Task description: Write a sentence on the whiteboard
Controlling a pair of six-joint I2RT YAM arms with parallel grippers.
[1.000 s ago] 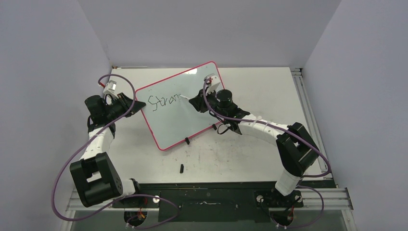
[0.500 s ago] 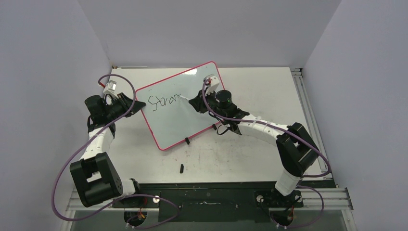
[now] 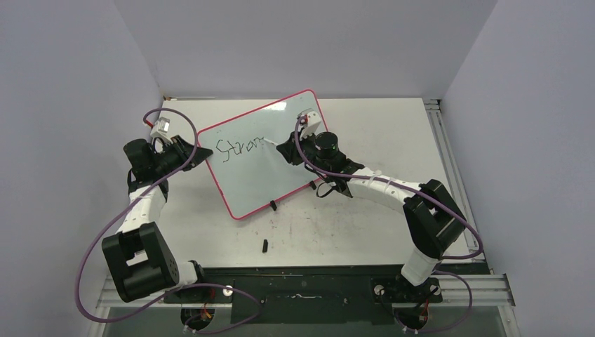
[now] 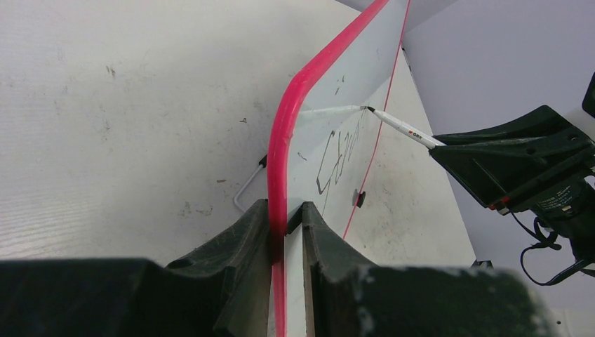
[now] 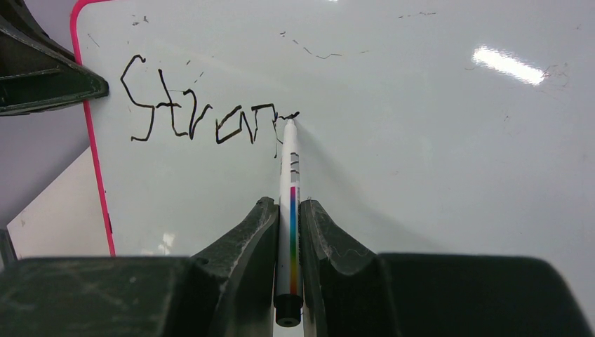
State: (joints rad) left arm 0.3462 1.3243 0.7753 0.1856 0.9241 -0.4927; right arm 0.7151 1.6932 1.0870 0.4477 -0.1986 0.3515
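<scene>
- The right gripper [image 5: 288,208] is clamped on a slim white marker [image 5: 290,158]. Its two dark fingers [image 5: 251,232] press the barrel from either side, with no gap showing.
- The marker has a rainbow stripe along its barrel. Its butt end sits down between the fingers and its tip points away from the wrist.
- The tip touches the whiteboard [image 5: 435,154] right at the end of the sentence [image 5: 203,116], where a short fresh stroke hooks off to the right.
- The sentence so far is one line of thin black script reading roughly "Stron". It sits in the upper left part of the board, near the pink-red rim.
- The left gripper [image 4: 283,210] is closed on the whiteboard's rim [image 4: 295,112], with one finger on the face and one on the back, both tight against the edge.
- From the left wrist, the board stands steeply on edge. The script [image 4: 337,154] is seen at a slant and the marker [image 4: 400,126] meets the face from the right.
- A thin bent wire [image 4: 245,196] shows beside the back of the board, near the rim.
- From above, the whiteboard [image 3: 259,179] lies skewed on the white table [image 3: 351,225], between the two arms. The left gripper [image 3: 200,156] is at its left edge and the right gripper [image 3: 281,149] is over its upper middle.
- Two small black feet [image 3: 272,205] stick out along the board's near edge.
- A small black piece [image 3: 265,246] lies alone on the table nearer the arm bases, well apart from the board. What it is cannot be told.
</scene>
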